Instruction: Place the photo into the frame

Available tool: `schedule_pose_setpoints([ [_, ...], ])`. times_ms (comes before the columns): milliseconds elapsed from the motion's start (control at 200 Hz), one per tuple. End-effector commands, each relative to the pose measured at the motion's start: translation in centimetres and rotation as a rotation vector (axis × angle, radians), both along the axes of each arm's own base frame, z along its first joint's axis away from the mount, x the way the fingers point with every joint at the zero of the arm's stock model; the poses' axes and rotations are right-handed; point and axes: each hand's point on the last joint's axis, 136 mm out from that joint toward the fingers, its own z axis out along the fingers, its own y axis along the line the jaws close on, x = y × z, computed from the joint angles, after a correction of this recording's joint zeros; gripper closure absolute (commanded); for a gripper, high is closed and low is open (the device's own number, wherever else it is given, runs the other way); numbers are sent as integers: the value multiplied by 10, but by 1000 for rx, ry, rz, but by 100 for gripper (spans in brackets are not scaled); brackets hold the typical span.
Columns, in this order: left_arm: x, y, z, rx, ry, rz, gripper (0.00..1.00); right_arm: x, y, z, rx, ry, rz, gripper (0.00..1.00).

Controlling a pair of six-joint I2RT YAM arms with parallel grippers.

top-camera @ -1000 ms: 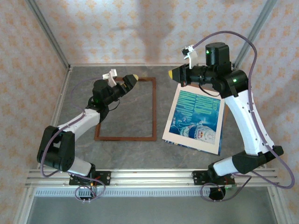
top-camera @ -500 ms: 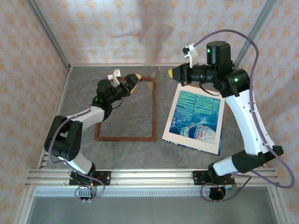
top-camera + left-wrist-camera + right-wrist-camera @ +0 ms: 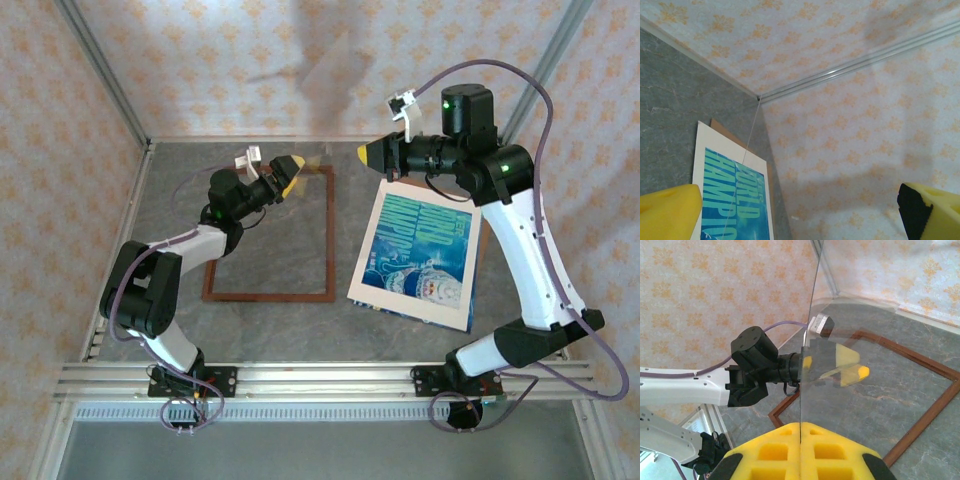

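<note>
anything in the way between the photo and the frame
On the table, nothing: only bare tabletop lies between the photo and the empty frame. The right pincer, though, is shut on a clear pane held up near the frame's far right corner.

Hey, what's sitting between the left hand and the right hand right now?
A clear pane, pinched by its edge in the shut right hand; the right wrist view shows the open left hand through it.
</note>
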Motion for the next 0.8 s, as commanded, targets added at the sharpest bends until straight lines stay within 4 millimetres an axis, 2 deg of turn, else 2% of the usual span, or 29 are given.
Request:
schedule_pose_setpoints([
  [0,-3,-15,24,-16,-68,-64,1,-5,6,17,41,-31,33,100],
  [230,-3,-21,30,-38,-80,-88,0,-3,6,14,41,-21,27,100],
  [405,-1,-21,23,-44,-65,-82,1,-1,3,11,23,-22,5,100],
  [796,0,-22,24,-62,-68,-96,1,0,1,14,17,-31,-9,100],
])
